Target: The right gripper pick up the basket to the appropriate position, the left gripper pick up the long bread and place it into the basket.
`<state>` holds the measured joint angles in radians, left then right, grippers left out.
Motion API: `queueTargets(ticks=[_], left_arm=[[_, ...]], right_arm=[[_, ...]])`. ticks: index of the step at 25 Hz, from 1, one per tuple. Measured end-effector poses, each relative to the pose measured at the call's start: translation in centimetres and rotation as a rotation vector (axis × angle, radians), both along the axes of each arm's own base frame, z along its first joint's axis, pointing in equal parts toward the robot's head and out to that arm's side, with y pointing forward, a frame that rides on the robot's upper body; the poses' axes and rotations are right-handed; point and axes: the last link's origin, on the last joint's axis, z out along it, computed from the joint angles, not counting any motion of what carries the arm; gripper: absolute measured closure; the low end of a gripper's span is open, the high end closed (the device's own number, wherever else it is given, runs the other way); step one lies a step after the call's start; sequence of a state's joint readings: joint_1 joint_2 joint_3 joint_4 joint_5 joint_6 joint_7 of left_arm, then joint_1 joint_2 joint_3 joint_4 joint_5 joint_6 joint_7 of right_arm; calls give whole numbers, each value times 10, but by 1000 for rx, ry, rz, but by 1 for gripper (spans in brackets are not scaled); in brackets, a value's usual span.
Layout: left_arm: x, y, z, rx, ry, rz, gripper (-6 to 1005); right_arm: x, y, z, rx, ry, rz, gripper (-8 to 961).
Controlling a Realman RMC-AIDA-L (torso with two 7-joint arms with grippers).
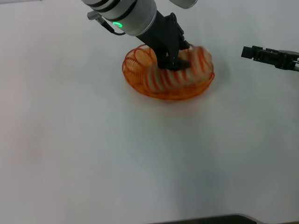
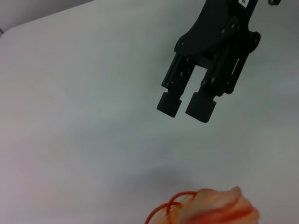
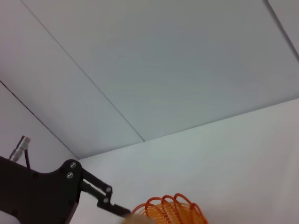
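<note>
One long bread (image 1: 175,72) lies in one orange basket (image 1: 135,77) on the white table (image 1: 140,163), the left gripper (image 1: 174,60) opening above it, the right gripper (image 2: 186,106) parted nearby

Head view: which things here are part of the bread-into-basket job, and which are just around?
Job:
- oval orange looped-wire basket
- striped orange-and-cream long bread, lying in the basket
- black left gripper, above the bread
- black right gripper, off to the right, apart from the basket

Around:
- white table, nothing else on it
</note>
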<state>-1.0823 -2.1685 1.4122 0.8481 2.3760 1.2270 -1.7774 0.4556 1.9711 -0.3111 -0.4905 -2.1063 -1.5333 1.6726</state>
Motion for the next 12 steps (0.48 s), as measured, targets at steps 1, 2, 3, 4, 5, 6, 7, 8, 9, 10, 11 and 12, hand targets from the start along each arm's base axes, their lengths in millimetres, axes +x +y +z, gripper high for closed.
queueTargets(ticks=[1, 2, 3, 4, 5, 6, 7, 8, 9, 10, 11, 12], left_arm=[[0, 0, 0, 2, -1, 0, 737], [0, 0, 0, 3, -2, 0, 700], [0, 0, -1, 3, -2, 0, 664], [0, 0, -1, 4, -3, 0, 627], [0, 0, -1, 4, -3, 0, 579], [0, 0, -1, 5, -5, 1, 530], [-1, 1, 0, 7, -9, 5, 482], [-1, 1, 0, 9, -14, 9, 433], [-1, 1, 1, 10, -24, 16, 385], [-1, 4, 8, 20, -83, 53, 348], [-1, 4, 8, 20, -83, 53, 311], [-1, 6, 14, 27, -137, 80, 274]], right_arm=[[0, 0, 0, -1, 1, 0, 299], [0, 0, 0, -1, 1, -1, 299], [0, 0, 0, -1, 2, -1, 299], [0, 0, 0, -2, 3, 0, 299], [0, 0, 0, -2, 4, 1, 299], [-1, -1, 0, -3, 6, 2, 299], [-1, -1, 0, -3, 6, 2, 299], [-1, -1, 0, -4, 7, 3, 299], [-1, -1, 0, -4, 7, 3, 299], [-1, -1, 0, -6, 8, 5, 299], [-1, -1, 0, -6, 8, 5, 299], [-1, -2, 0, -7, 10, 6, 299]])
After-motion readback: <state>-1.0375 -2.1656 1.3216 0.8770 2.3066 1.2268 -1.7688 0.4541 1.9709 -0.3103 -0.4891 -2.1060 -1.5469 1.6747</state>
